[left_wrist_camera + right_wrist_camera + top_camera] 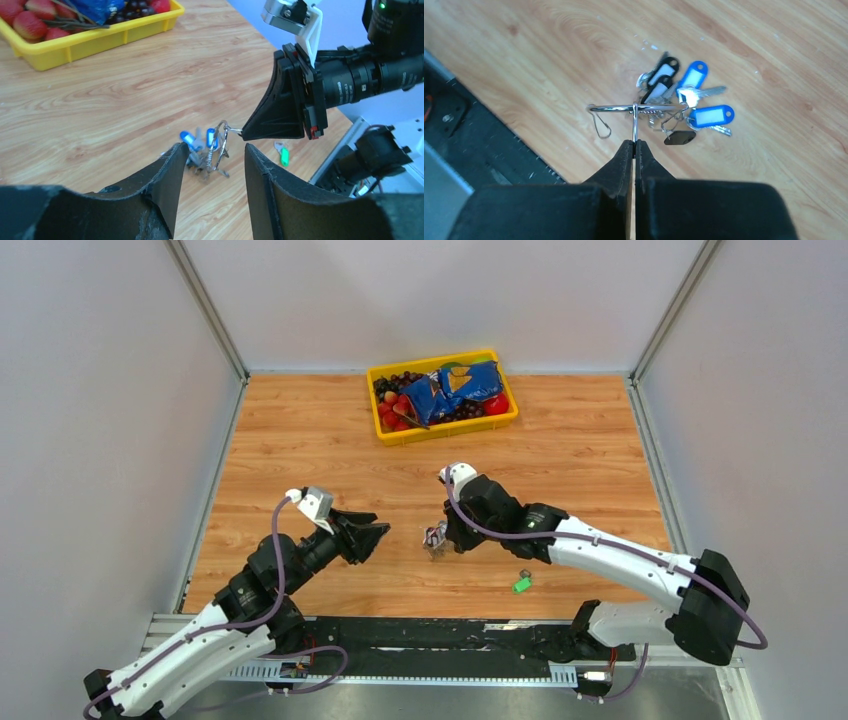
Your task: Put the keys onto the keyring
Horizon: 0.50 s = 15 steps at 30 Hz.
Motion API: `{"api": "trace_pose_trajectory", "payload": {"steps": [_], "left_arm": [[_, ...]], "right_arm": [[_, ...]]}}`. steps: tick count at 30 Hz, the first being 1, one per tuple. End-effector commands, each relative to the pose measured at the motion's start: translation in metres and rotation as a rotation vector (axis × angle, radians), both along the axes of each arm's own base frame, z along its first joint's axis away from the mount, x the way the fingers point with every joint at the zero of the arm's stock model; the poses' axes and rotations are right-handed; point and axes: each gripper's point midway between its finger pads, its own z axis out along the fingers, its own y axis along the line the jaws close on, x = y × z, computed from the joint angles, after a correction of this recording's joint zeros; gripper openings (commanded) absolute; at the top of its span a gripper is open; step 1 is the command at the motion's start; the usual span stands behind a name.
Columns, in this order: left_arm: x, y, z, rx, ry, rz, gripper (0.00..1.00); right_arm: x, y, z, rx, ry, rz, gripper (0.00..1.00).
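The thin silver wire keyring [634, 107] stands on edge just above the wooden desk [300, 440], roughly midway between the two arms. Its blue- and black-tagged keys [694, 95] trail onto the wood beneath it. The right gripper [634, 145] has its jaws pressed fully together on the wire, pinching the ring near its rim. The small silvery key with the bright green plastic tag [522, 583] lies flat on the desk beside the right forearm, well apart from the ring. At this size it is hard to say whether any other loose key lies with it.

The left gripper [215, 147] hangs close by, facing the ring, its jaws half open and holding nothing.

The ring looks light, stiff and slick, so it is likely to twist in a narrow pinch. The key is thin and lies flush with the wood. Its thicker green tag seems the better place to grasp it, leaving the metal end free.
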Motion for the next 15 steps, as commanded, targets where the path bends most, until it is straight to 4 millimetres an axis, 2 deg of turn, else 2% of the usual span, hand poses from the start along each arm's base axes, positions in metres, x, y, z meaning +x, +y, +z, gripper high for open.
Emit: {"api": "trace_pose_trajectory", "payload": {"steps": [1, 5, 9, 15], "left_arm": [[-0.019, -0.022, 0.036, -0.023, -0.089, -0.171, 0.54], [-0.026, -0.036, 0.046, -0.009, -0.148, -0.266, 0.52], [-0.026, -0.040, 0.050, -0.014, -0.200, -0.284, 0.53], [-0.032, -0.048, 0.050, -0.026, -0.279, -0.343, 0.57]], "right_arm": [[-0.023, 0.002, 0.041, 0.056, 0.063, 0.085, 0.00], [-0.034, 0.002, 0.066, 0.073, 0.088, 0.120, 0.00], [-0.040, -0.002, 0.090, 0.074, 0.107, 0.127, 0.00], [-0.040, -0.001, 0.108, 0.061, 0.122, 0.126, 0.00]]}}
